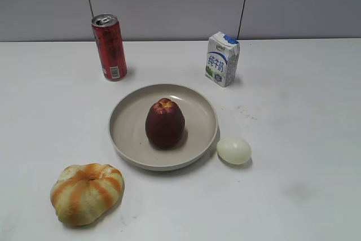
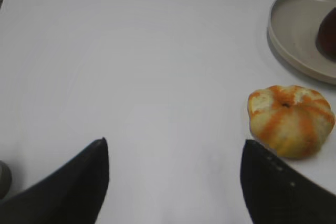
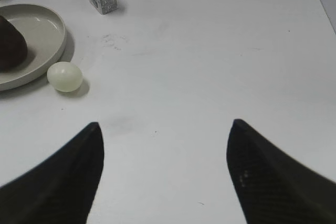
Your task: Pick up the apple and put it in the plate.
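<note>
Left gripper (image 2: 174, 182) and right gripper (image 3: 164, 174) spread wide, holding nothing, high over bare counter (image 1: 304, 139). Beyond and inward of both sets of fingers, apple (image 1: 164, 123) upright at centre of plate (image 1: 127, 134). Probably firm, glossy, slippery, moderately heavy; best taken across widest middle, not tapered base.

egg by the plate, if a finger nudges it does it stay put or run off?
The egg is smooth and rounded, lying on its side on the bare table, so it would probably roll, likely in a curve. The plate rim beside it may stop it that way. It looks fragile.
</note>
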